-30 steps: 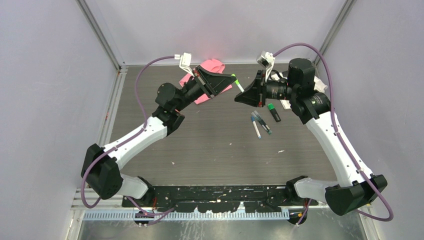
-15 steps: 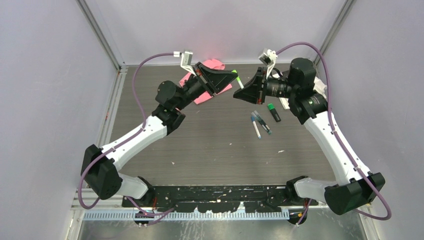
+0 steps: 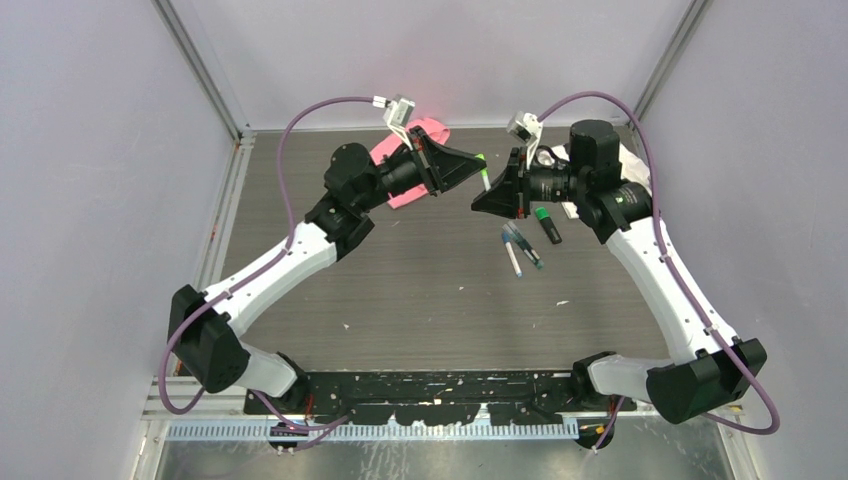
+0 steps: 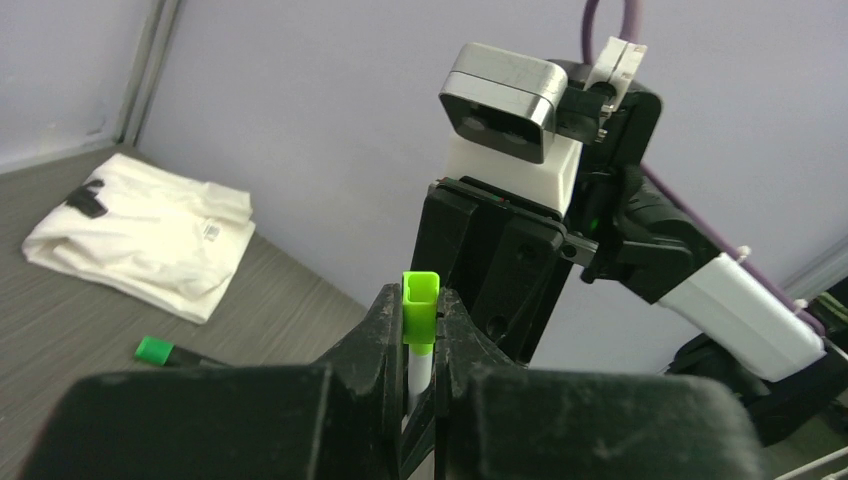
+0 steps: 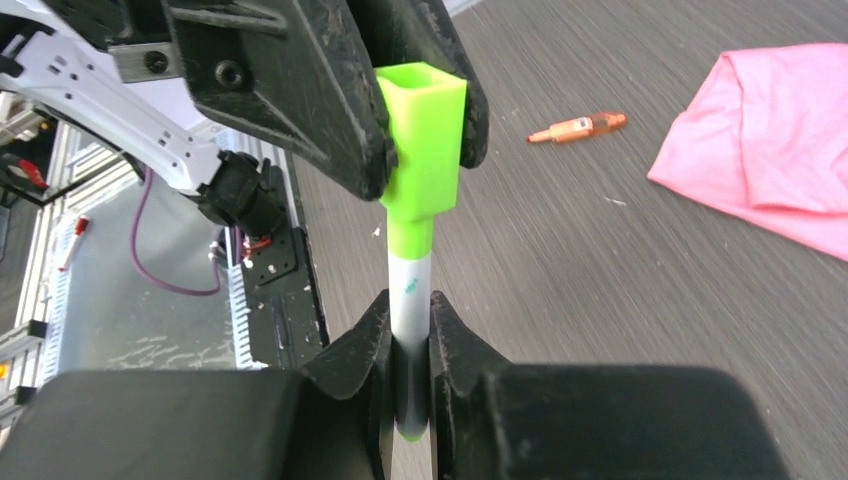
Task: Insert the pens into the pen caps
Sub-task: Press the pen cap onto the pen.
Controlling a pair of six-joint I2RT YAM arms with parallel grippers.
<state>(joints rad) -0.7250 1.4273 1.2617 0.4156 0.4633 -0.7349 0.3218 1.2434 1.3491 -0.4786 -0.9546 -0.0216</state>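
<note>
A white-bodied pen point(image 5: 410, 290) with a bright green pen cap point(image 5: 422, 140) on its end hangs above the table between both arms. My right gripper point(image 5: 410, 340) is shut on the pen's white barrel. My left gripper point(image 4: 420, 310) is shut on the green cap point(image 4: 420, 300), and its fingers point(image 5: 300, 90) show around the cap in the right wrist view. From above, the two grippers point(image 3: 478, 168) point(image 3: 480, 200) meet tip to tip at the green pen point(image 3: 485, 175). Three more pens lie on the table: a white one point(image 3: 513, 258), a dark one point(image 3: 525, 245) and a stubby black highlighter point(image 3: 547, 224).
A pink cloth point(image 3: 420, 135) lies at the back behind the left gripper, with an orange pen point(image 5: 578, 127) beside it. A white cloth point(image 4: 140, 235) sits at the back right by the wall. Small white specks dot the table.
The left arm has swung right and turned its wrist, bringing its gripper closer to the right one. Both grippers stay shut on the pen and cap.
</note>
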